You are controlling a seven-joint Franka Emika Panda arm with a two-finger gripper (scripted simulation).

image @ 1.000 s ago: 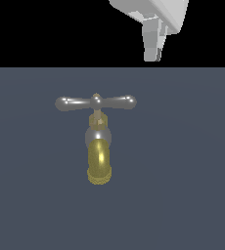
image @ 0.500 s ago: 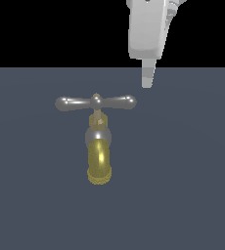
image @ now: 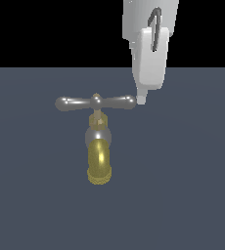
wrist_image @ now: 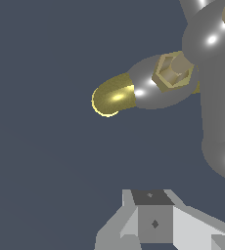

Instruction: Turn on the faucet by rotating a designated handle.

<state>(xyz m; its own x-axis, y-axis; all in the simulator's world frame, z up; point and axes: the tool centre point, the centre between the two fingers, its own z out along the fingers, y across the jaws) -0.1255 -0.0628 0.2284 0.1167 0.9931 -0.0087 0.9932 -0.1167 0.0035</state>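
Surface: flat slate-grey floor [image: 192,195], black backdrop.
Faucet [image: 99,158]: mid-scene.
Handle [image: 96,102]: crossbar runs across the exterior view.
Gripper [image: 141,99]: I see its tip just beside the exterior view's right bulb; contact unclear.
Jaws: can't tell opening; nothing visibly held.

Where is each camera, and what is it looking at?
Exterior view: sits off the arm, facing the faucet spout-on, with the handle across its top; the white gripper comes down at the handle's end on the exterior view's right.
Wrist view: rides on the wrist, looking past the gripper's own grey-white fingertips at the faucet and handle from close up.
Both views share the faucet, the handle, the gripper and the dark grey floor.
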